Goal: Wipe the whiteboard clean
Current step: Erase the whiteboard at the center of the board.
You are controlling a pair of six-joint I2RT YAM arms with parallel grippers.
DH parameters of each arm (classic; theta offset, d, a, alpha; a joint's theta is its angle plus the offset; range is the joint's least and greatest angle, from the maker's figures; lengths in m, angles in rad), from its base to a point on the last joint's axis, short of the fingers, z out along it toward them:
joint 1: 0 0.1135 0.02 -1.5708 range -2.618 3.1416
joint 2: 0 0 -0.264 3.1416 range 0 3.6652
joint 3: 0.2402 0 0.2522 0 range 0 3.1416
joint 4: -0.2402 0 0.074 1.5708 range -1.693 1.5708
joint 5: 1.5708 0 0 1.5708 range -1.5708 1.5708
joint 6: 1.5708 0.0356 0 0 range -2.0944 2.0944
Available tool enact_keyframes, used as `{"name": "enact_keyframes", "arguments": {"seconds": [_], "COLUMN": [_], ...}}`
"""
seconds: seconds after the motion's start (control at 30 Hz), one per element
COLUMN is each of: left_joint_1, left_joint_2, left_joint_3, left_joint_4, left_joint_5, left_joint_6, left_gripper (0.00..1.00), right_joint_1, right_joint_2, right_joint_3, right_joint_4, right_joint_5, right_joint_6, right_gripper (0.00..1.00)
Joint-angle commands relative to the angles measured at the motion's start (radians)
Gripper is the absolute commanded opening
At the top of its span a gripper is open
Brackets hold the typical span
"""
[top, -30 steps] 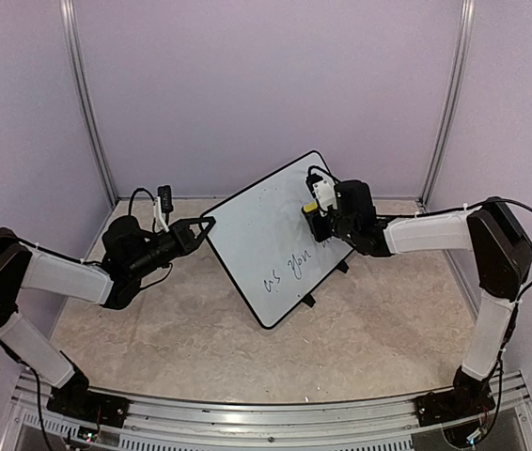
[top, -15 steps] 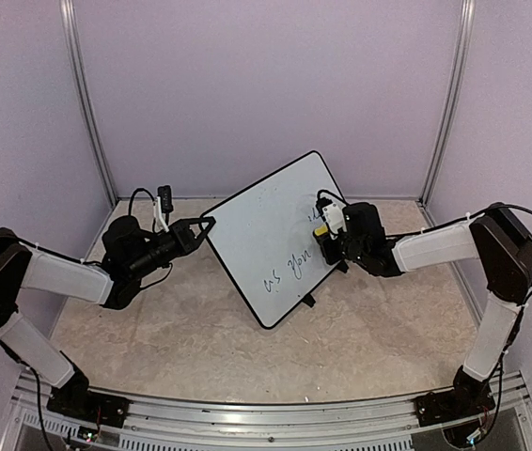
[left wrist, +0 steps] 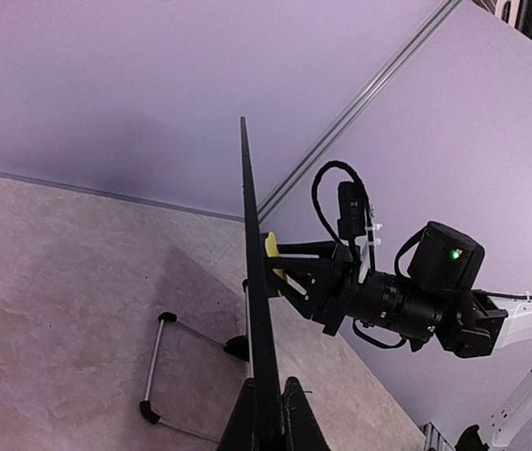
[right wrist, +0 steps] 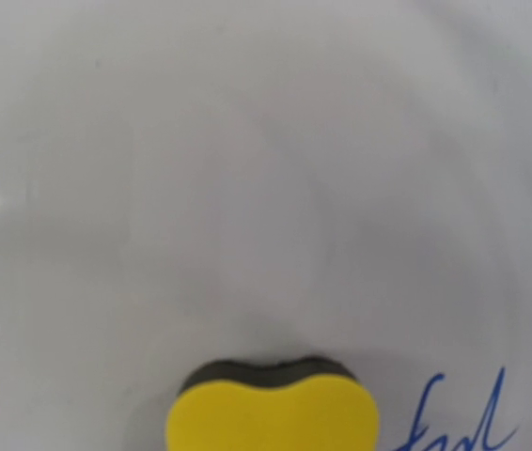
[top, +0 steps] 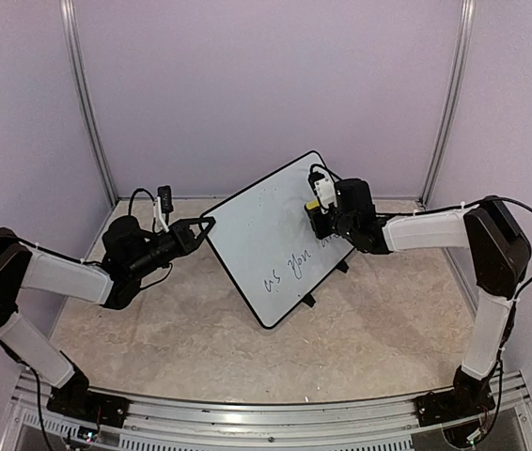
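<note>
Right, I have the board (top: 257,230) standing on the table (top: 181,329) towards the back. It leans on its wire stand (left wrist: 158,368), turned so that one corner points at the left arm.

My left arm climbs from its base at the near left, folds at the elbow close to the left wall, and runs its forearm low and almost level to the right. The left gripper (top: 210,223) lies flat at the end of it, jaws closed tight on that corner. From the left wrist I see the board edge-on, a thin black line rising out of the two fingers (left wrist: 299,430) that pinch it.

My right arm rises straight from its base at the near right and bends high by the right wall. Its forearm stretches left, roughly level, to the upper right part of the board's face. The right gripper (top: 319,209) has its jaws closed partway on a yellow sponge (top: 314,204), which it presses flat against the white surface. The left wrist view shows the sponge touching the face.

The right wrist camera shows almost nothing but white board, with the sponge's yellow back and dark pad at the bottom edge. Blue writing (right wrist: 463,423) sits just right of it, and more runs along the board's lower part.
</note>
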Motion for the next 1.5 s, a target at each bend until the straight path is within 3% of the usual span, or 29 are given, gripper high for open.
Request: {"name": "enact_keyframes", "arguments": {"seconds": [0.0, 0.33, 0.8, 1.23, 1.47], "left_joint_1": [-0.039, -0.042, -0.044, -0.044, -0.046], "left_joint_2": [-0.034, -0.027, -0.044, -0.029, -0.029], "left_joint_3": [0.007, 0.008, 0.005, 0.008, 0.007], "left_joint_4": [0.093, 0.107, 0.089, 0.103, 0.102], "left_joint_5": [0.140, 0.149, 0.139, 0.144, 0.145], "left_joint_6": [0.039, 0.027, 0.041, 0.030, 0.033], "left_gripper": [0.00, 0.00, 0.00, 0.00, 0.00], "right_joint_1": [-0.005, -0.026, -0.046, -0.049, -0.083], "right_joint_2": [0.026, -0.045, 0.059, -0.019, -0.008], "right_joint_3": [-0.059, -0.221, 0.037, -0.220, -0.182], "right_joint_4": [-0.029, 0.025, -0.056, 0.040, 0.028], "right_joint_5": [-0.023, -0.017, -0.066, -0.097, -0.149], "right_joint_6": [-0.001, 0.040, -0.004, 0.062, 0.079], "right_gripper": [0.00, 0.00, 0.00, 0.00, 0.00]}}
